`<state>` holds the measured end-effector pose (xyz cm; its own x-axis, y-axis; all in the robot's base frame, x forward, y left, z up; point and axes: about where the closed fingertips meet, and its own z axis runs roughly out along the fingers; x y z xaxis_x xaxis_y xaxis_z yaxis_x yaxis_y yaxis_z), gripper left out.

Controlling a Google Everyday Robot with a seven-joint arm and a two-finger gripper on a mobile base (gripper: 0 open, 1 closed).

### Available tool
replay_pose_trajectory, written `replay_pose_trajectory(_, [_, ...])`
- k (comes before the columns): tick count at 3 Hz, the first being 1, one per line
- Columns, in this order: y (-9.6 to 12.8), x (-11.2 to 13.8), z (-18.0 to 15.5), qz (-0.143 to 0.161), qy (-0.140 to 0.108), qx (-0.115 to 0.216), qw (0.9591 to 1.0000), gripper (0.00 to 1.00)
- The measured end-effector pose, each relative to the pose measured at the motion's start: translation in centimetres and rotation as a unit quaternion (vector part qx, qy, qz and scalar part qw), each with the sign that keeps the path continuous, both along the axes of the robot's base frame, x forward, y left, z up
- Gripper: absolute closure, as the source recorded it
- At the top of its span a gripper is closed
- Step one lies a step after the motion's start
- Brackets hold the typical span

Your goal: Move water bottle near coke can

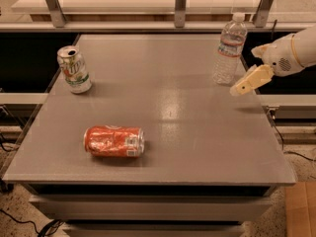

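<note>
The water bottle (229, 50), clear ribbed plastic with a white cap and a red-and-white label band, stands upright near the table's far right edge. The coke can (114, 141), red with white lettering, lies on its side at the front left of the table. My gripper (237, 89) comes in from the right on a white arm, just right of and slightly in front of the bottle, a little above the table and apart from the bottle. It holds nothing.
A silver-and-green can (74, 69) stands upright at the left of the grey table (197, 132). A metal rail with posts (180, 4) runs along the back. A cardboard box (301, 211) sits on the floor at front right.
</note>
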<state>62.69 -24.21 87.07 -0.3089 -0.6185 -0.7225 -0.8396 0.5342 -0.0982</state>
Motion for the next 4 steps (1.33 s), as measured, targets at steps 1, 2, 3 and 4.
replay_pose_trajectory(1, [0.6, 0.7, 0.6, 0.011, -0.015, 0.037, 0.9991, 0.00])
replay_pose_trajectory(2, [1.1, 1.2, 1.5, 0.021, -0.029, 0.072, 0.9968, 0.00])
replay_pose_trajectory(3, [1.5, 1.6, 2.2, 0.033, -0.036, 0.105, 0.9933, 0.00])
replay_pose_trajectory(4, [2.4, 1.9, 2.7, 0.052, -0.039, 0.124, 0.9901, 0.00])
